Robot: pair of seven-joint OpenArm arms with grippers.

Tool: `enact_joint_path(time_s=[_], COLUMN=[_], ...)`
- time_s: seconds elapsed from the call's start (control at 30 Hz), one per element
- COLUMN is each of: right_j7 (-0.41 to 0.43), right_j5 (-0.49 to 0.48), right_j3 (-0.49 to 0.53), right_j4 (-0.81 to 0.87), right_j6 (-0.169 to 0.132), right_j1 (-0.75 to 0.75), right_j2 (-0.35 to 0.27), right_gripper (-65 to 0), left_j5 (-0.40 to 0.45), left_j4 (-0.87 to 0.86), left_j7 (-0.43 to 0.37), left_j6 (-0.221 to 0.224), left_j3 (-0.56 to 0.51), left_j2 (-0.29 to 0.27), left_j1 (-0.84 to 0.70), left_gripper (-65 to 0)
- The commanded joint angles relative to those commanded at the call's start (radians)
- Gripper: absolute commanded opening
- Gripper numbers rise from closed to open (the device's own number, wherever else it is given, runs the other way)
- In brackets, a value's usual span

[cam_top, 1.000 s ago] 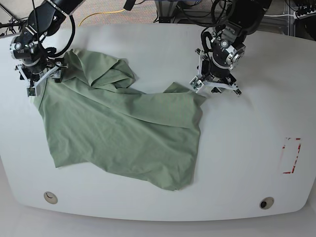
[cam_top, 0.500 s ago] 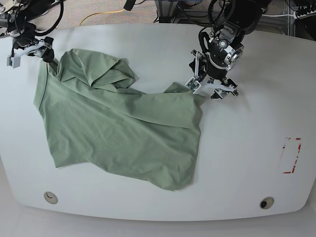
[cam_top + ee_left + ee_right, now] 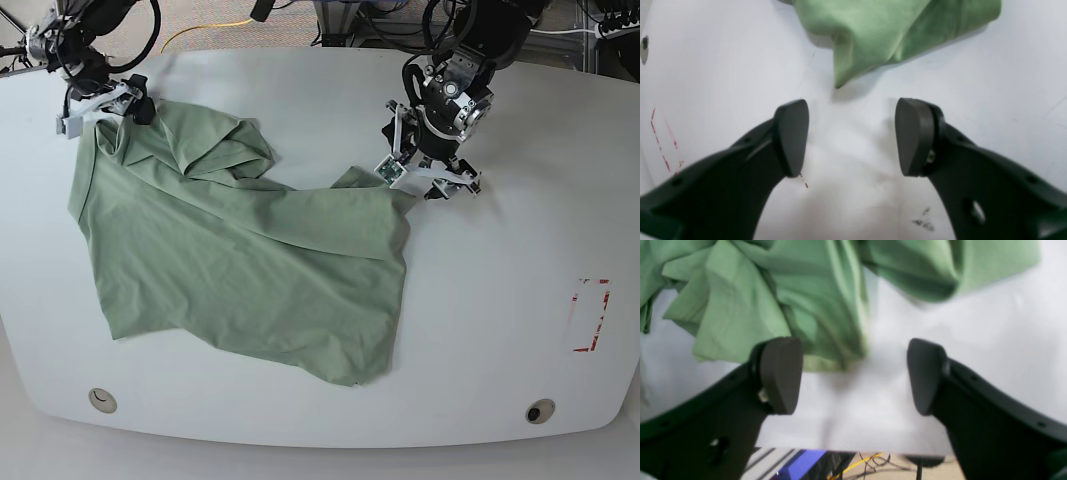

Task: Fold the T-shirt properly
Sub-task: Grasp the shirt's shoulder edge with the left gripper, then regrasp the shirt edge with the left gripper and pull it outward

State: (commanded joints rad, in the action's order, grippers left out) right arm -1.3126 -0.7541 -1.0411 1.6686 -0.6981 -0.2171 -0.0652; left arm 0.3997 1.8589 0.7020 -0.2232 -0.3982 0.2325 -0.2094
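The pale green T-shirt (image 3: 250,260) lies spread on the white table (image 3: 500,260), bunched and folded over at its upper left. My right gripper (image 3: 100,112) is open at the shirt's top left corner, by the table's far edge. In the right wrist view the right gripper (image 3: 853,373) is empty, with rumpled shirt fabric (image 3: 773,296) just ahead of the fingertips. My left gripper (image 3: 430,180) is open at the shirt's upper right corner. In the left wrist view the left gripper (image 3: 851,136) is empty over bare table, and the shirt's corner (image 3: 890,33) lies just beyond it.
Red tape marks (image 3: 590,315) sit on the table at the right and show in the left wrist view (image 3: 663,143). Two round holes (image 3: 101,400) (image 3: 540,411) are near the front edge. The table's far edge and cables (image 3: 860,466) are close behind my right gripper.
My right gripper left the shirt's left edge, moved up toward the far edge, then right to the top left corner. The left gripper barely shifted.
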Motion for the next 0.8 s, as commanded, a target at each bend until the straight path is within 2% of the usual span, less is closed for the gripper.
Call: enact_joint_path(time_s=[0.2,0.27,0.37,0.43,0.5,0.67,0.8], right_j7=[0.049,0.074,0.094,0.095,0.095,0.095,0.095], right_j5=[0.000,0.000,0.000,0.000,0.000,0.000,0.000], right_j3=[0.068,0.080,0.092,0.092,0.092,0.089,0.086], right_j4=[-0.002,-0.002,-0.002,-0.002,-0.002,-0.002,-0.002], right_j6=[0.000,0.000,0.000,0.000,0.000,0.000,0.000], right_j1=[0.000,0.000,0.000,0.000,0.000,-0.002,-0.003], right_j2=[0.003,0.003,0.003,0.002,0.000,-0.005,0.000], right_gripper=[-19.5,-28.2,-48.8,-57.5,-62.8,-65.0,-65.0], left_j5=[0.000,0.000,0.000,0.000,0.000,0.000,-0.003], left_j4=[0.000,0.000,0.000,-0.002,-0.003,-0.029,-0.103], left_j7=[0.000,-0.002,-0.015,-0.043,-0.066,-0.081,-0.097], left_j6=[0.002,0.002,0.002,0.002,0.002,0.000,-0.003], left_j3=[0.002,0.026,0.086,0.133,0.180,0.216,0.213], left_j2=[0.000,-0.006,-0.052,-0.084,-0.120,-0.195,-0.215], left_j1=[0.005,0.005,0.006,0.006,0.006,0.008,0.032], left_gripper=[-26.4,-26.1,-26.0,-26.0,-25.0,-12.1,-11.9])
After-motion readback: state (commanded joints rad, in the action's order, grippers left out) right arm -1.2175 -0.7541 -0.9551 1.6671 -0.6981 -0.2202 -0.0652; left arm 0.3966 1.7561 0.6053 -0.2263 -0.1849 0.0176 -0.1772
